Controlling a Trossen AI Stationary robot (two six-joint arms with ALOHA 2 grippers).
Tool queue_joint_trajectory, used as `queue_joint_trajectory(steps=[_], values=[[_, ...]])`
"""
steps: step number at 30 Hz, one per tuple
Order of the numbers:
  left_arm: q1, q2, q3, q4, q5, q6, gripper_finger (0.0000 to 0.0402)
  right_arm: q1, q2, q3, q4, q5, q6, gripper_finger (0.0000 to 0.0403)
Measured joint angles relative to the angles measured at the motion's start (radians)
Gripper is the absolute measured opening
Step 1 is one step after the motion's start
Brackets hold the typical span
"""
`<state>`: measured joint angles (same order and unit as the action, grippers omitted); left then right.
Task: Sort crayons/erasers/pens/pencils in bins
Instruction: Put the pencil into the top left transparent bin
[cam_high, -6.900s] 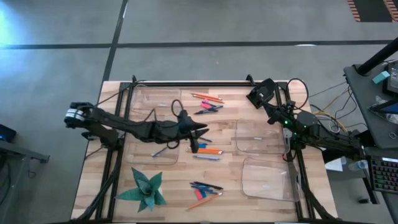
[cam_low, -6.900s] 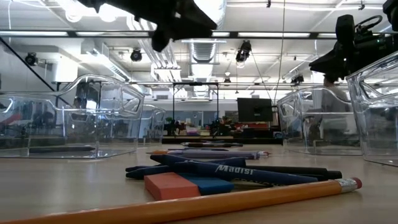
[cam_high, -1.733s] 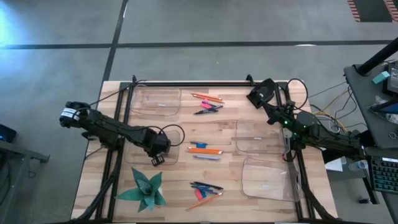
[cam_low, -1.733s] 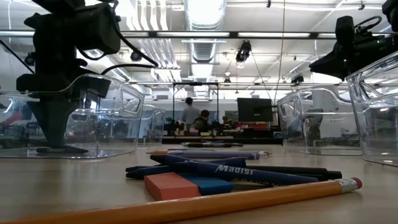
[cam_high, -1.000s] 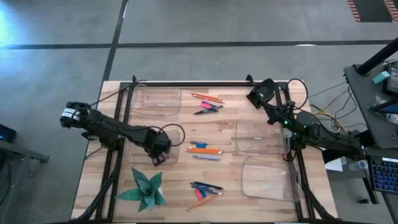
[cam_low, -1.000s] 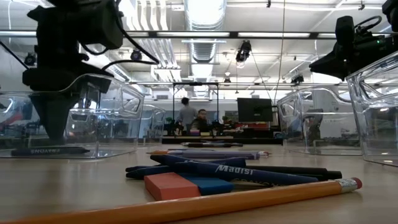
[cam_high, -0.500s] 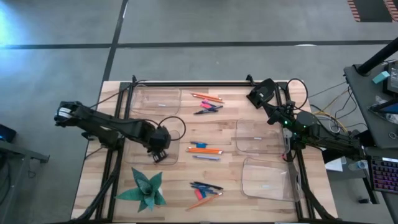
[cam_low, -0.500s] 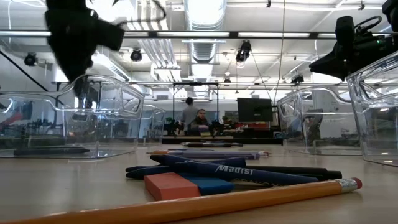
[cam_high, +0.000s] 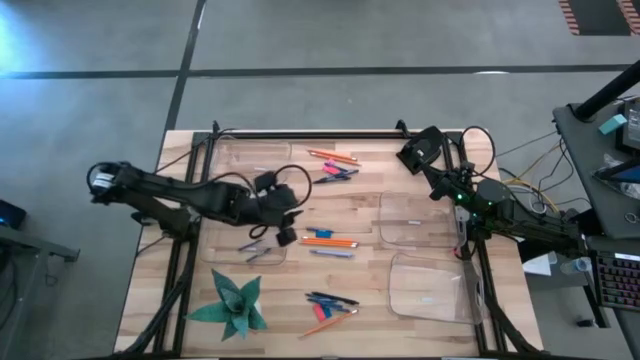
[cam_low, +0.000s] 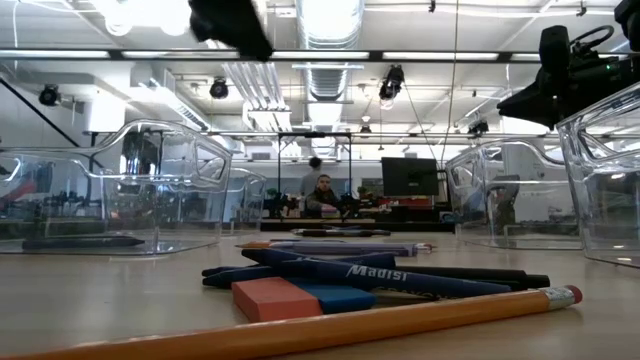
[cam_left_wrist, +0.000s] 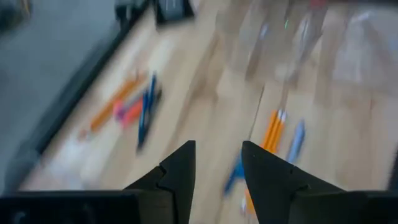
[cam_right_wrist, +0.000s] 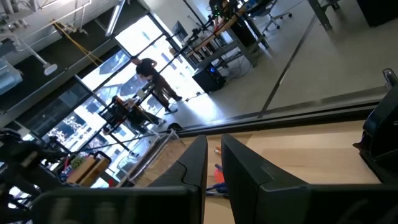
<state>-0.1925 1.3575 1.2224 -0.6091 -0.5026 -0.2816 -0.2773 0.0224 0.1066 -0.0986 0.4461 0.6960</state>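
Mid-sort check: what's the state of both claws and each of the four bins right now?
Left claw: open, empty, raised off the table.
Right claw: shut, empty, parked at the table's right back corner.
Left bin nearer the star: holds two dark pens.
Left back bin: looks empty.
Right back bin: looks empty.
Right front bin: looks empty.

Left arm stretched inward, left hand raised, fingers parted, right hand waiting, fingers nearly closed
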Motion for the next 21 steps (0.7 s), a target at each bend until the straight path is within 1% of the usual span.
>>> queue_joint_trajectory(steps=[4, 6, 12, 15, 21], values=[[0.003, 0.035, 0.000, 0.167, -0.023, 0.127, 0.0117, 0.000, 0.000, 0.000, 0.000, 0.000, 0.000, 0.0038], [0.003, 0.049, 0.000, 0.220, -0.024, 0.155, 0.0117, 0.000, 0.000, 0.000, 0.000, 0.000, 0.000, 0.0038], [0.003, 0.100, 0.001, 0.320, -0.024, 0.158, 0.0117, 0.000, 0.000, 0.000, 0.000, 0.000, 0.000, 0.0038], [0.003, 0.152, 0.002, 0.374, -0.023, 0.158, 0.0117, 0.000, 0.000, 0.000, 0.000, 0.000, 0.000, 0.0038], [0.003, 0.271, 0.037, 0.419, -0.019, 0.158, 0.0117, 0.000, 0.000, 0.000, 0.000, 0.000, 0.000, 0.0038]])
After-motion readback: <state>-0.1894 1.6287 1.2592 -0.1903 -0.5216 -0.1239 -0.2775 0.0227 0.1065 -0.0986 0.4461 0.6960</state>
